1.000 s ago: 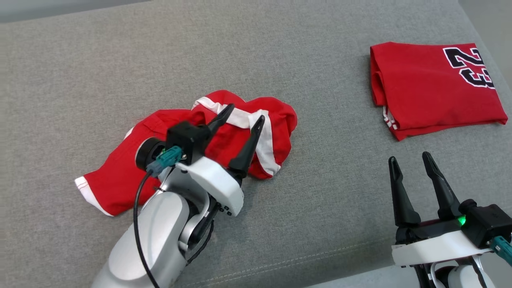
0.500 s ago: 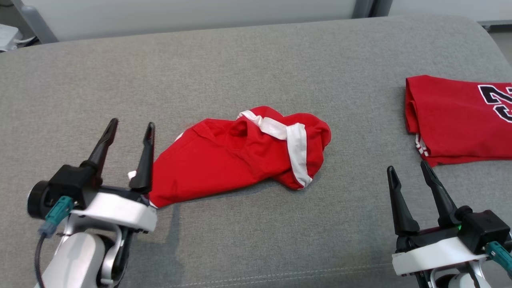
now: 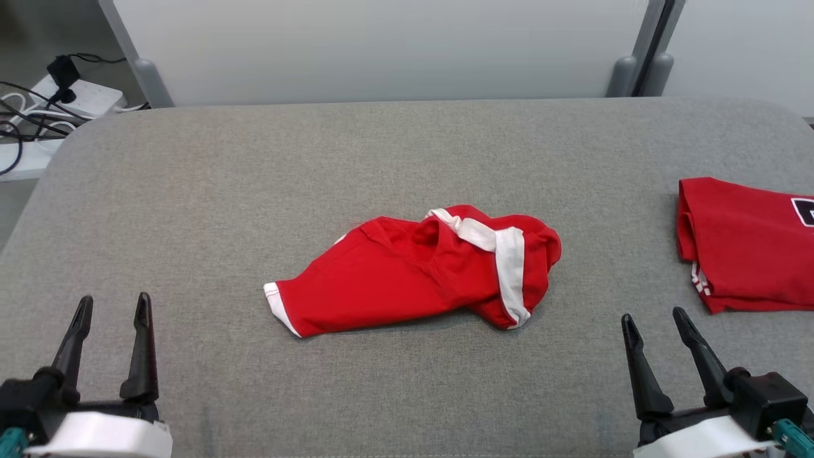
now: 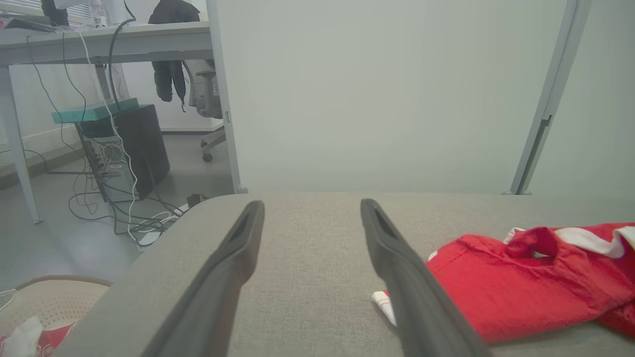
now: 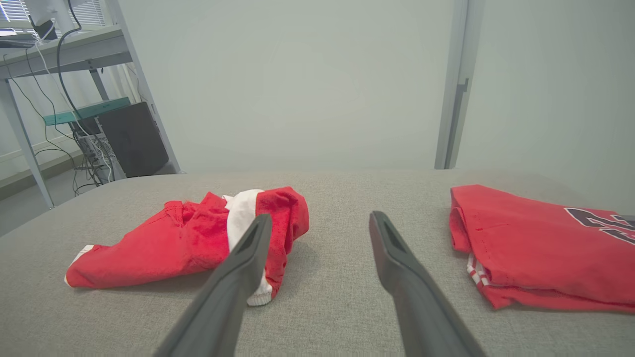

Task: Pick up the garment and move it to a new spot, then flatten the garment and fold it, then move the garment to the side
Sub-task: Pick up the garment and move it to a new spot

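Grey padded worktop (image 3: 191, 191), pale wall (image 3: 381, 51) behind. Crumpled red garment (image 3: 413, 280) lay at centre, apart from my left gripper (image 3: 114, 298) and right gripper (image 3: 653, 314). Both sets of fingers wide, empty. I judged flattening next: grab two edges, spread.

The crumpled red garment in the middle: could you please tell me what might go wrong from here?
1. The garment lies bunched with its layers overlapping, so a grasp may pinch several layers at once and it may not spread flat.
2. The folded red shirt lies close by on the right; spreading the garment out could drag across it and disturb it.
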`<state>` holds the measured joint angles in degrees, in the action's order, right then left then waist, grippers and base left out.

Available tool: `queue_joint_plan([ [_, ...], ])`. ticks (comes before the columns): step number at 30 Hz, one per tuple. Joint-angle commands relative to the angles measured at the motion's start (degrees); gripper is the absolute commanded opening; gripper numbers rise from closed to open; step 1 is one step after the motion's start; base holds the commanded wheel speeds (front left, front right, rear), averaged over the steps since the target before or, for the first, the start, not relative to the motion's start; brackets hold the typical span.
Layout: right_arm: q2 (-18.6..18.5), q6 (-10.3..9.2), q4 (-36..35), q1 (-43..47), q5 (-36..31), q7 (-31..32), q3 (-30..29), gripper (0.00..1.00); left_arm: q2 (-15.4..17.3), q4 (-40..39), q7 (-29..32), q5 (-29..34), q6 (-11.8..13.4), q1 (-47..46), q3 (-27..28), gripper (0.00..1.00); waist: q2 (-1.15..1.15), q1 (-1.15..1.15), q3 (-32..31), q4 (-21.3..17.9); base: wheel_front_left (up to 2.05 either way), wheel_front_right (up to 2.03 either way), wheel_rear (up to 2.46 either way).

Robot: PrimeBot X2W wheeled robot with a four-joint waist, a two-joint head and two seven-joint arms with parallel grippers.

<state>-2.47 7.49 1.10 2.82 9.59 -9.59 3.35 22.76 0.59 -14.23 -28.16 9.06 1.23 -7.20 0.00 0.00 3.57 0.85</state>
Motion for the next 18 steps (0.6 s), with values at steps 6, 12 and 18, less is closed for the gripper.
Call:
queue_joint_plan([
  [6,-0.82,0.0,-2.27,2.67,-0.57,1.37,0.29,1.0,0.62,-3.4,-0.74,2.32,-0.64,4.53,3.91,1.0,0.0,0.0,-3.43,1.93,0.0,0.0,0.0],
  [12,-0.73,0.0,-3.13,4.3,-0.57,2.02,0.17,1.0,-0.82,-4.5,-0.75,3.25,-1.06,7.06,3.08,1.0,0.0,0.0,-4.39,1.98,0.0,0.0,0.0],
  [18,-0.54,0.0,-3.36,6.2,-0.25,2.33,-0.04,1.0,-1.94,-2.05,0.46,2.93,-2.18,8.03,0.25,1.0,0.0,0.0,-5.77,1.4,0.0,0.0,0.0],
])
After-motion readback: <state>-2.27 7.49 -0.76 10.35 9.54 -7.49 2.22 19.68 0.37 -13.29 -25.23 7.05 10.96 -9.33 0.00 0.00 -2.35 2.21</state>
